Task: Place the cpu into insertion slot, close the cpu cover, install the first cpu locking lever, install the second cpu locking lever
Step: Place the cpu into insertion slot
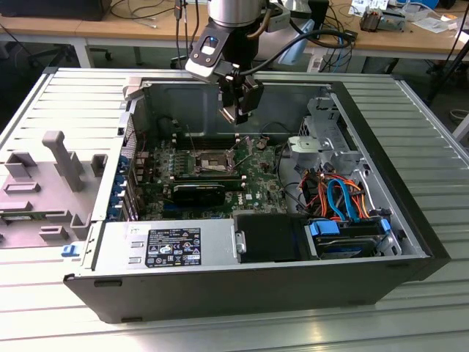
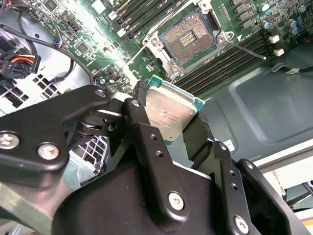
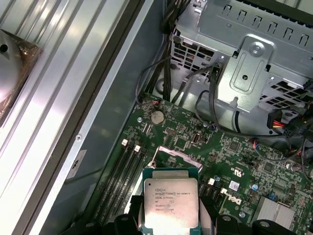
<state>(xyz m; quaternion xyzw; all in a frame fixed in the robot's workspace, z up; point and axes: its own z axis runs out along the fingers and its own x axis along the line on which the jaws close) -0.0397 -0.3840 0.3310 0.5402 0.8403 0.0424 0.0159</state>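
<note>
While the black end effector (image 2: 168, 118) clamps the flat, dull-silver cpu (image 2: 166, 111), the square metal-rimmed insertion slot (image 2: 188, 38) sits uncovered.

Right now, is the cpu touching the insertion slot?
Apart. In the second wrist view the cpu, clamped in the gripper, hangs clear of the open slot, with bare board visible between them.

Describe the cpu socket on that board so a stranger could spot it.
Inside the open computer case lies the green motherboard. Near its middle, between banks of long black memory slots, sits the insertion slot: a square dark recess with a silver rim, unlike those narrow strips.
</note>
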